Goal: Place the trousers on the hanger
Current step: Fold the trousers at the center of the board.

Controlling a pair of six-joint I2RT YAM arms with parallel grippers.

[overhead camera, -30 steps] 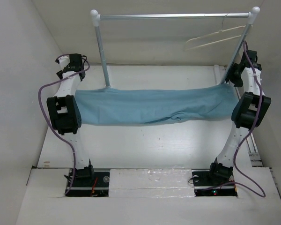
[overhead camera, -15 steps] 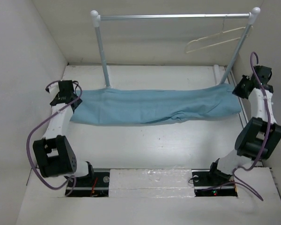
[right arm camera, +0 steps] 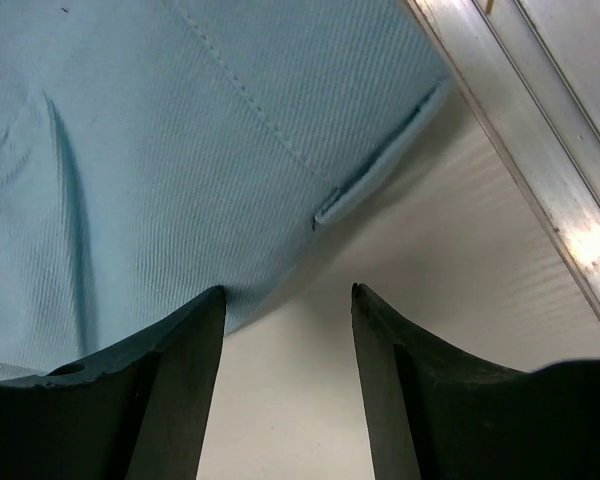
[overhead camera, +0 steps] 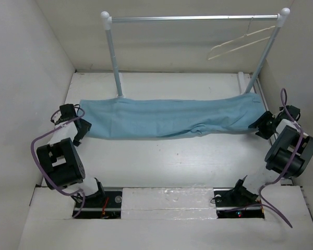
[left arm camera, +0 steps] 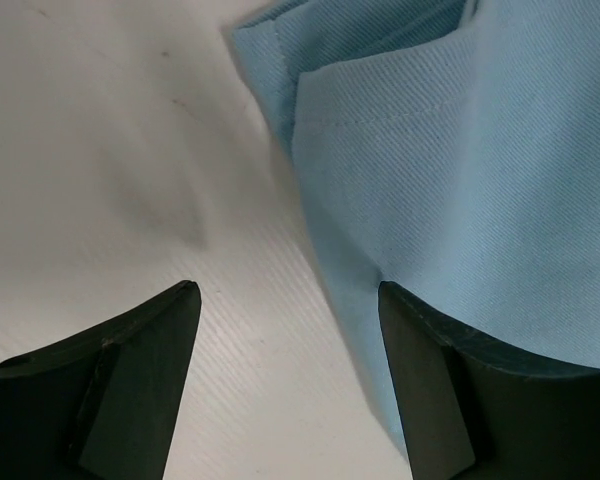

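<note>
The light blue trousers lie flat across the table, stretched from left to right. The cream hanger hangs by its hook at the right end of the silver rail. My left gripper is open at the left end of the trousers; in the left wrist view the cloth edge lies by the right finger. My right gripper is open at the right end; in the right wrist view the waistband and a belt loop lie by the left finger. Neither holds anything.
The silver rail on silver posts stands across the back of the table. A metal strip runs along the table's right side near my right gripper. White walls close in on both sides.
Both arms have drawn back and down from a raised position to the table. The trousers lie flat on the table as before.
</note>
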